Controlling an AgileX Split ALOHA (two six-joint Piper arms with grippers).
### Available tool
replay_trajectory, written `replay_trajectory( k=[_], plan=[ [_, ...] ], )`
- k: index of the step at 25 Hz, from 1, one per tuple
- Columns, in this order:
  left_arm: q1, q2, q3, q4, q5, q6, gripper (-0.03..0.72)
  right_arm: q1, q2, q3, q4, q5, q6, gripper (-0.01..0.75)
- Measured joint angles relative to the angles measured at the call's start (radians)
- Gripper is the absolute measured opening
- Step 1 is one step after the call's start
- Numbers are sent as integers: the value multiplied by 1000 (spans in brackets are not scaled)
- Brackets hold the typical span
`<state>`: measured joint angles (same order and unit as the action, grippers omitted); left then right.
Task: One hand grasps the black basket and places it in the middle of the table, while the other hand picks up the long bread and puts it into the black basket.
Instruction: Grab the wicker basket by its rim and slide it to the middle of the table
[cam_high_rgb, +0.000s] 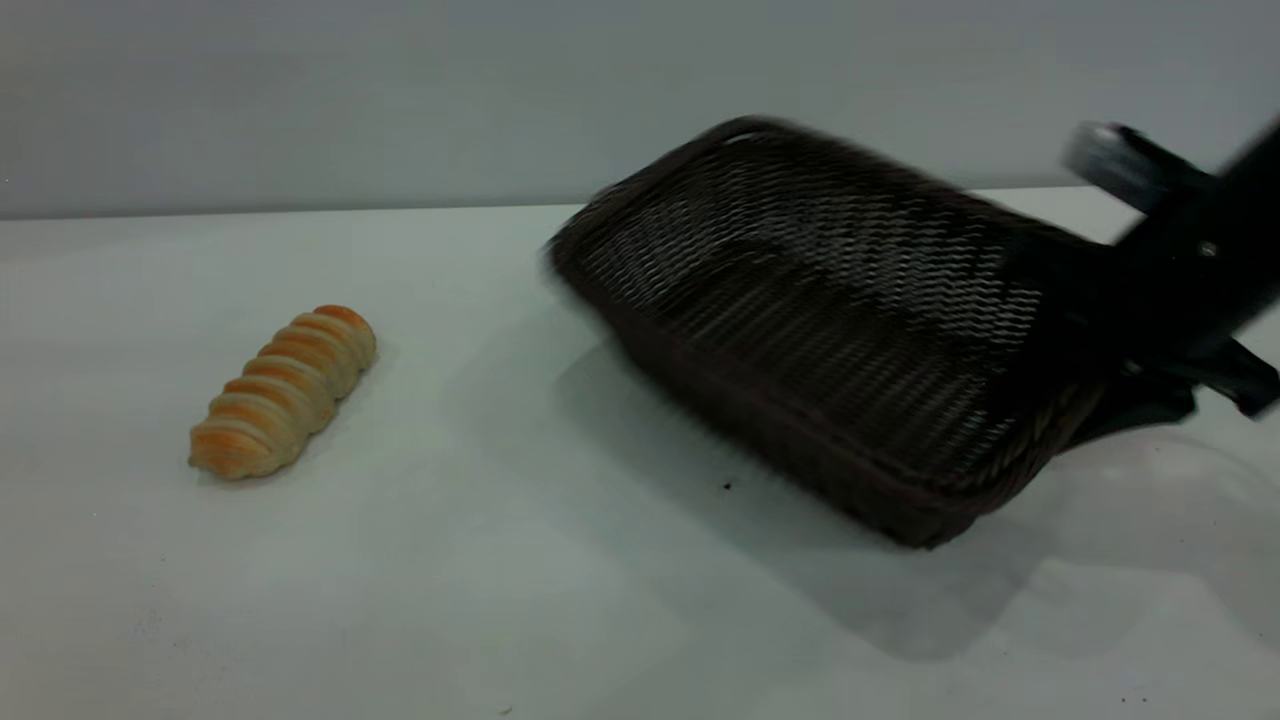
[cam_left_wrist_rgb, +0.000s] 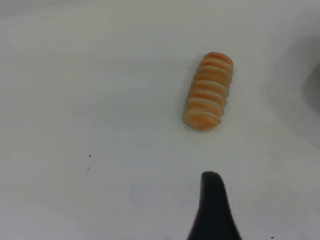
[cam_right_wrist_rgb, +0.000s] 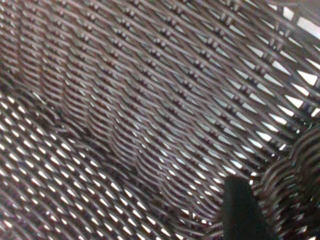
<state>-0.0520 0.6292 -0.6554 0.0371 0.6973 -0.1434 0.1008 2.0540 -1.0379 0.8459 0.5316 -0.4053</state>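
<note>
Exterior view: the right gripper (cam_high_rgb: 1090, 330) is holding the black basket (cam_high_rgb: 820, 320) by its rim at the 3 o'clock end, fingers clamped on the wicker. The basket is tilting, its far side raised and its near lower edge close to or just touching the bench (cam_high_rgb: 500, 600) — which of the two I cannot tell. It is sitting right of centre, so the step in hand looks like carrying the basket to the middle. Nothing is lying inside it. The long bread (cam_high_rgb: 285, 390) is resting on the bench out at 9 o'clock, well apart from the basket, untouched.

Left wrist view: the loaf (cam_left_wrist_rgb: 209, 91) is lying ridged side up on the bare white bench (cam_left_wrist_rgb: 100, 100). One black finger (cam_left_wrist_rgb: 214, 210) of the left gripper is showing below it, apart from the bread; the other finger is out of frame, so I cannot tell whether they are apart or together.

Right wrist view: openwork weave of the basket (cam_right_wrist_rgb: 150, 110) is filling the frame, light showing through the gaps, with one dark finger (cam_right_wrist_rgb: 242, 210) just beside the braided rim — no contents visible.

Next, the basket likely needs levelling and setting down centrally, then releasing.
</note>
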Motion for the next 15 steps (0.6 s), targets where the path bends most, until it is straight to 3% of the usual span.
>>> replay_trajectory(
  k=[6,15],
  plan=[
    [0,0,0,0,0,0,563,128,112,-313,-385,197,225,345],
    [0,0,0,0,0,0,563,247,355,-698,-436,409,201,339]
  ],
)
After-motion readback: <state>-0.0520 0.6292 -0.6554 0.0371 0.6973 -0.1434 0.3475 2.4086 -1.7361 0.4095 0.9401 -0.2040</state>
